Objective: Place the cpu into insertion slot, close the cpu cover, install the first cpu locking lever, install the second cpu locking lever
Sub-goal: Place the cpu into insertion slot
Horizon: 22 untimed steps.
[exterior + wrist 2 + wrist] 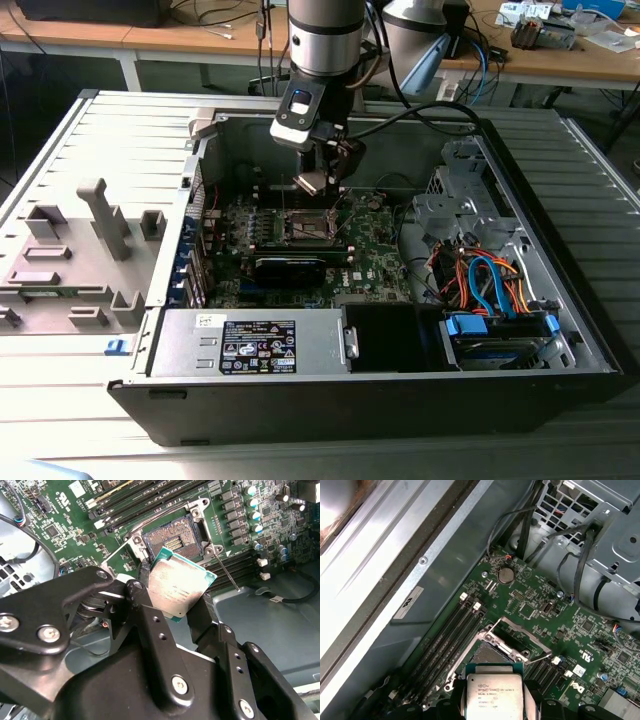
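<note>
Green motherboard (375,252) below the gripper (320,181); black memory slots (445,640) just beside; coin cell (506,575) farther off; power supply (200,345), blue-orange cables (490,280) well apart.

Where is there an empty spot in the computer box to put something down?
The bare grey case floor beside the green motherboard is free. It is crowded at the coloured cables and around the insertion slot, where the gripper holds the cpu.

Exterior view high and well back, looking down into the open computer case (400,400), both wrist views close above the green motherboard (540,605), facing down past the cpu (177,585), sharing the insertion slot (175,537).
</note>
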Motion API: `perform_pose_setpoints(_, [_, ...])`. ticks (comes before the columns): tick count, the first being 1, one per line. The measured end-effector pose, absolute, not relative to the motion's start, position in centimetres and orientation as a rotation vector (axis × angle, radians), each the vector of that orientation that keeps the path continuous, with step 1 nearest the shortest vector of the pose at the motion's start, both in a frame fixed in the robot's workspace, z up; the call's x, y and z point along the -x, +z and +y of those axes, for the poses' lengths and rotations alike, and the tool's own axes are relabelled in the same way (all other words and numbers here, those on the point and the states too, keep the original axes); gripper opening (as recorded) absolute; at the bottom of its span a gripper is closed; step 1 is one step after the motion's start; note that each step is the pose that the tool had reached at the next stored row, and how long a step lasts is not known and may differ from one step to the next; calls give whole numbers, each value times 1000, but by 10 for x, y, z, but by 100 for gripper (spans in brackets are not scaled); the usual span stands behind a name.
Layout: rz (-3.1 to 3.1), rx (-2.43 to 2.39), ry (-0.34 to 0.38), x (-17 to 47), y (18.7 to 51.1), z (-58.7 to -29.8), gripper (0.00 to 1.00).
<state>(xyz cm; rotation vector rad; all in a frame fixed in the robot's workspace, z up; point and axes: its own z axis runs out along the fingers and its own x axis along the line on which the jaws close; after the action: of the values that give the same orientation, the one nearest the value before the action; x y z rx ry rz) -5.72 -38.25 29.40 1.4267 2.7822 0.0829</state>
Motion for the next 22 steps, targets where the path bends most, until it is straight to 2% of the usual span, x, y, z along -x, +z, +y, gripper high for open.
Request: perform_pose_setpoints(22, [2762, -1464, 82, 57, 293, -383, 55])
